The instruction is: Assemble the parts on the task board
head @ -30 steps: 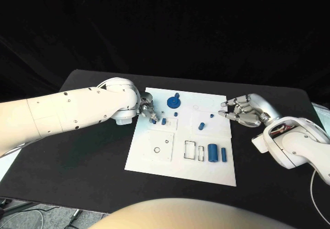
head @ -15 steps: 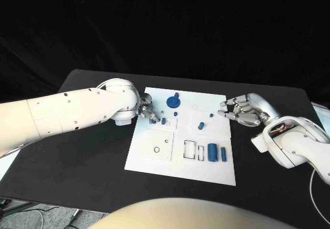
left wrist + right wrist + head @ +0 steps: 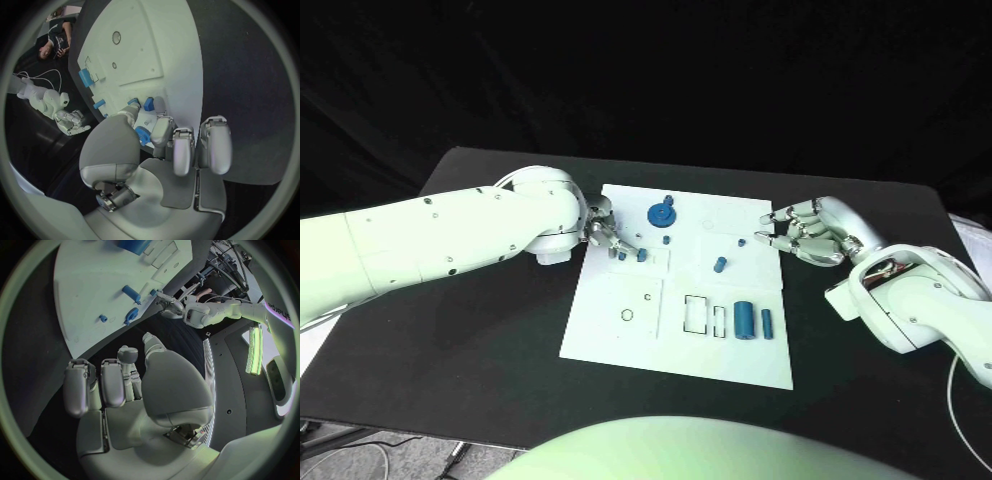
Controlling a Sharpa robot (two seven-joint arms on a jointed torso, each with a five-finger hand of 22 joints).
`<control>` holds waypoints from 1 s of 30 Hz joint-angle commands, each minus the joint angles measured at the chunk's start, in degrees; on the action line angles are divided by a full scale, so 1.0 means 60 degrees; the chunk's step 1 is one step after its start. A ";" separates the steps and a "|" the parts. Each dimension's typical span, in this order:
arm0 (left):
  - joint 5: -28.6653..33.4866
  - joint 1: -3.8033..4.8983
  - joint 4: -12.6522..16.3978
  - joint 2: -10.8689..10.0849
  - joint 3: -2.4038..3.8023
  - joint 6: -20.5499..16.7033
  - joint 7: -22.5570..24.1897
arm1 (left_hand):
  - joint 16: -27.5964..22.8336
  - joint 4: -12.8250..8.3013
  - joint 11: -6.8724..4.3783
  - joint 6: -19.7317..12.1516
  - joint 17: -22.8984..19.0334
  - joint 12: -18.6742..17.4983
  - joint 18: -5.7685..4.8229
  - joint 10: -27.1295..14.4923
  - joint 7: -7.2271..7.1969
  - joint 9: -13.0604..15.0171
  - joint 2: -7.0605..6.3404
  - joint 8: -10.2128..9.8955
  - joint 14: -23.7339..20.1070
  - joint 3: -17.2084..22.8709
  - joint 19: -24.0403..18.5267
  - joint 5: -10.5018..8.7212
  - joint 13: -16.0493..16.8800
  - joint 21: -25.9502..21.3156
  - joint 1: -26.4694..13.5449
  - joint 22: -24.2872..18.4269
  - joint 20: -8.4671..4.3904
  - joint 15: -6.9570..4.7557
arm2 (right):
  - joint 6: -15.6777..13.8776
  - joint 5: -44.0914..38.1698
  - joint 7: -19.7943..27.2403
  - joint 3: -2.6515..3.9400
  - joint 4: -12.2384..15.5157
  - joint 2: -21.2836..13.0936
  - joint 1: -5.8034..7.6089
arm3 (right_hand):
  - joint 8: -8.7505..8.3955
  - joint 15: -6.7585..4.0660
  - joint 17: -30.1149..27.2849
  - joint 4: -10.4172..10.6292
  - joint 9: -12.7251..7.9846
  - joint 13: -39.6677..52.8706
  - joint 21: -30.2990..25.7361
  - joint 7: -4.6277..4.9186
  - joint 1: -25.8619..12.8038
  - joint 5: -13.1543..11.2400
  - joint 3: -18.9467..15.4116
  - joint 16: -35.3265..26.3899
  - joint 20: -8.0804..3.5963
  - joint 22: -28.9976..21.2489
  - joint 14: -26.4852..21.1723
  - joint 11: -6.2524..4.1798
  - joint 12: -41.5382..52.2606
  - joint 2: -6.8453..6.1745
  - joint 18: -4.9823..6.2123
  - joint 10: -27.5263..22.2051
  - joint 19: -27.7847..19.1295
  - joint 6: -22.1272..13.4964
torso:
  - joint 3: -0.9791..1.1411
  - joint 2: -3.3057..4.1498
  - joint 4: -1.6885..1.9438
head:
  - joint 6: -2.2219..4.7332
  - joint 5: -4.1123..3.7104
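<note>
Nearest the robot on the task board (image 3: pixel 625 335), two blue cylinders (image 3: pixel 753 320) lie side by side next to outlined rectangular slots (image 3: pixel 704 316), and a small round hole (image 3: pixel 627 315) sits in the panel to their left. Mid-board, a short blue peg (image 3: pixel 721 265) lies loose, tilted, apart from everything else. At the board's left edge the left hand (image 3: pixel 600 233) is at two small blue pieces (image 3: pixel 630 254); the left wrist view shows its fingertips (image 3: pixel 164 131) bent towards those pieces; it does not grip them, but contact is hidden, so I cannot tell whether it touches either. The right hand (image 3: pixel 805 232) hovers off the board's right edge, fingers loosely curled and apart, holding nothing. Farther back sits a blue round gear-like part (image 3: pixel 661 213). Risks, as judgement: the two small pieces stand close together, so closing on one may knock or drag its neighbour; a shallow pinch could let the piece slip and roll off the board; pressing down at the edge could shift the unclamped board.
</note>
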 commanded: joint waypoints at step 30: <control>-0.1114 0.0051 -0.0337 0.0661 -0.0025 -0.2894 0.5541 | -0.8107 -0.0993 0.1361 -0.2059 -0.5644 -0.7890 0.1262 -0.4263 0.1141 -0.3121 0.0113 -0.2655 -0.2584 0.0438 -0.3379 0.0004 -0.7995 -0.9190 0.5527 -0.4902 0.0893 0.0960 | 0.0048 0.0003 0.0100 0.0000 -0.0006 0.0030 -0.0056 | 0.0009 -0.0070 0.0000 0.0044 0.0006 -0.0018 -0.0070 -0.0002 -0.0006 0.0060 -0.0084 -0.0058 0.0018 -0.0015 0.0349 0.0010 0.0020 0.0037 0.0186 -0.0040 -0.0053 0.0087 | -0.0002 0.0012 0.0012 | 0.0219 -0.0197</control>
